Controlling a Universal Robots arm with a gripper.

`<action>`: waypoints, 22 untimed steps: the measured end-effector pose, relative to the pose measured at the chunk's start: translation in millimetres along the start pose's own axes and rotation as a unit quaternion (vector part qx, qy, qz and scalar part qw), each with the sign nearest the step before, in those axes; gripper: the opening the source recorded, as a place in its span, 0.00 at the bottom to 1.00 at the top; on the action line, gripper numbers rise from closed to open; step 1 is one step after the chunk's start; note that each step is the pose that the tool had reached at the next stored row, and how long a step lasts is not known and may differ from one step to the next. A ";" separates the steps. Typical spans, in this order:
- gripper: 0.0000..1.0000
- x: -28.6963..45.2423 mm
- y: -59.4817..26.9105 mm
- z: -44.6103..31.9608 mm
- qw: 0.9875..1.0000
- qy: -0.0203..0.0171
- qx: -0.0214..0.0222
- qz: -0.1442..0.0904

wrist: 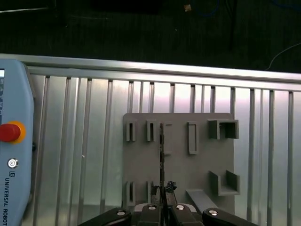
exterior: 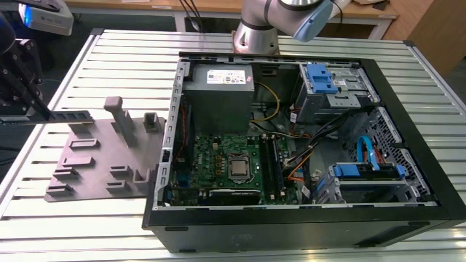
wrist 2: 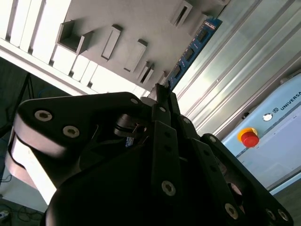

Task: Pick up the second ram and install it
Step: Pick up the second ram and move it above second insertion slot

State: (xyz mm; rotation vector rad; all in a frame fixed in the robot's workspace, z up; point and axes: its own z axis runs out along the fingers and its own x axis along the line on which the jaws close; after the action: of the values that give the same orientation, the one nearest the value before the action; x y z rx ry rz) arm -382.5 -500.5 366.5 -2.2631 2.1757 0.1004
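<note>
The end effector (wrist: 162, 197) is clenched on the middle of the second ram (wrist: 161, 150), which hangs edge-down over the grey tray (wrist: 188, 169) and looks clear of it. In the exterior view the stick sits at 9 o'clock from the open computer case (exterior: 291, 229). A good carry, I judge, needs a level stick, a firm grip, and height above the tall post (exterior: 120, 123) and the case wall.

I see dark capital lettering (wrist: 5, 200) running along the edge of the pendant (wrist: 16, 94) in the first wrist view. The second wrist view catches part of it on the pendant (wrist 2: 277, 136) too. A white label (exterior: 228, 78) with dark print sits on the power supply (exterior: 218, 106), but I can't make out its lines. Any marking on the ram (wrist 2: 190, 49) is too small for me to read.
</note>
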 end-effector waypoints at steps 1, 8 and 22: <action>0.11 -0.1 0.1 -1.5 1.000 0.000 0.000 0.000; 0.11 -0.7 0.6 -14.1 1.000 0.000 0.000 0.000; 0.11 -1.8 1.7 -38.1 1.000 0.000 0.000 0.000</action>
State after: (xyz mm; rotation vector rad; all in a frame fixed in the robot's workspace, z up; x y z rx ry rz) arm -382.5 -500.5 404.7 -2.2630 2.1756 0.1004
